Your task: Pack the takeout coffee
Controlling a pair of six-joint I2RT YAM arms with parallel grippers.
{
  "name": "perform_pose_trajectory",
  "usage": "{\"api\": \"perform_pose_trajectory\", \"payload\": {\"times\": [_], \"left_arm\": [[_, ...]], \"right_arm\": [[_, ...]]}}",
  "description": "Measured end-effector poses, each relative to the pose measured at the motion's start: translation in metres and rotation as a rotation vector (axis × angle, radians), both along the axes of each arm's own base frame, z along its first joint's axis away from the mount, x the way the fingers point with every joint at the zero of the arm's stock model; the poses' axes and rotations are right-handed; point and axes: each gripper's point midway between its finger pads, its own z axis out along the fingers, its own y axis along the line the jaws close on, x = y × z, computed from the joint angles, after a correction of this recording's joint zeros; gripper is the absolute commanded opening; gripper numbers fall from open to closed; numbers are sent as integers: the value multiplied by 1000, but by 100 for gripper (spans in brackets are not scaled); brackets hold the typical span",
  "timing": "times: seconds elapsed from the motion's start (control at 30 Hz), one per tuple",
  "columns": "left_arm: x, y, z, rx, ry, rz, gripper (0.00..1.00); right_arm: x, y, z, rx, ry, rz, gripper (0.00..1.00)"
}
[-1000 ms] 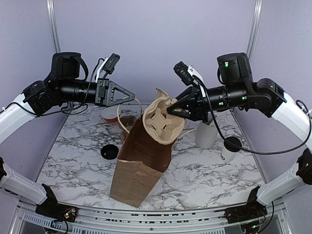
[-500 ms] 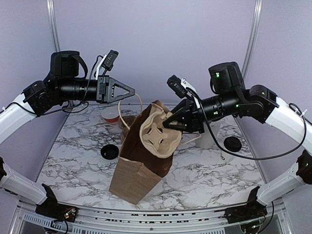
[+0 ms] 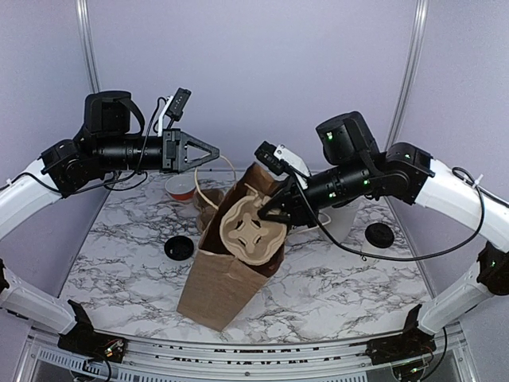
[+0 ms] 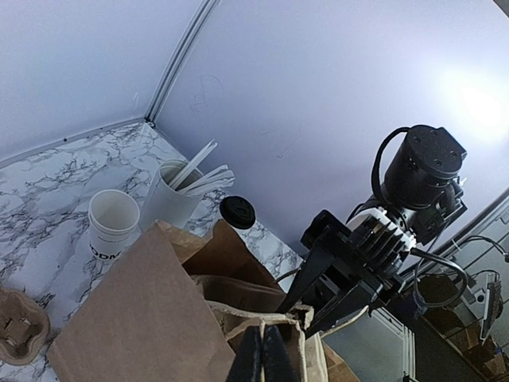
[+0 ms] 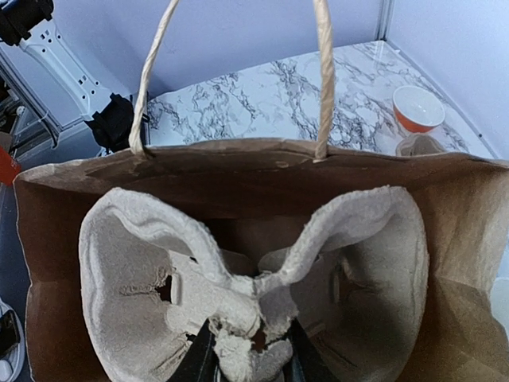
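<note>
Tray step: the right gripper (image 3: 274,203) is clamped on the pulp carrier (image 3: 250,232), half into the brown bag (image 3: 223,286); next it needs pushing down flat. The takeout coffee (image 3: 379,233) sits at the bag's 3 o'clock, cup mostly lost under its lid. The left gripper (image 3: 213,151) is pinched closed at 11 o'clock, can't tell if it's got the handle (image 5: 320,79).

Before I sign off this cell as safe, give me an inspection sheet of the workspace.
Surface: marble table; no spill seen.
Job's things: lidded coffee stands at the right edge, outside the bag; carrier sits in the bag's mouth.
Clutter: loose lid, bowl, tumbler, lidless cup, second carrier.
Grippers: right gripper, jaws clamped on the carrier; left gripper, jaws shut above the bag, hold unclear.
Cables: right arm's cable sags close to the coffee.
Surroundings: plain walls; nothing seen.
</note>
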Motion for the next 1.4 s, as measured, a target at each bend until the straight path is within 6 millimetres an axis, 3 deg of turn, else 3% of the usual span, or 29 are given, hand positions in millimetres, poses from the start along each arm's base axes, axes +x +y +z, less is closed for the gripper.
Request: {"api": "perform_pose_trajectory", "payload": {"times": [0.2, 0.33, 0.57, 0.7, 1.0, 1.13, 1.2, 1.33, 1.4], "left_arm": [[-1, 6, 3, -17, -16, 26, 3], [-3, 9, 3, -26, -25, 32, 19], [-7, 17, 0, -31, -37, 46, 58], [-15, 29, 6, -45, -73, 63, 69], [-30, 75, 8, -81, -134, 200, 67], [-26, 97, -15, -72, -105, 308, 60], [-21, 107, -36, -48, -77, 370, 58], [-12, 116, -87, 29, 5, 452, 52], [-8, 117, -125, 82, 72, 475, 50]], "right_arm": [[2, 4, -10, -47, -13, -28, 22], [7, 13, -23, -99, -14, -44, 22], [18, 23, -31, -160, -20, -74, 21], [22, 28, -27, -173, -23, -82, 21], [30, 43, -32, -215, -9, -83, 20], [33, 49, -36, -237, 2, -82, 19], [34, 52, -38, -246, 7, -81, 19], [35, 57, -41, -262, 15, -76, 19], [35, 59, -42, -271, 18, -73, 19]]}}
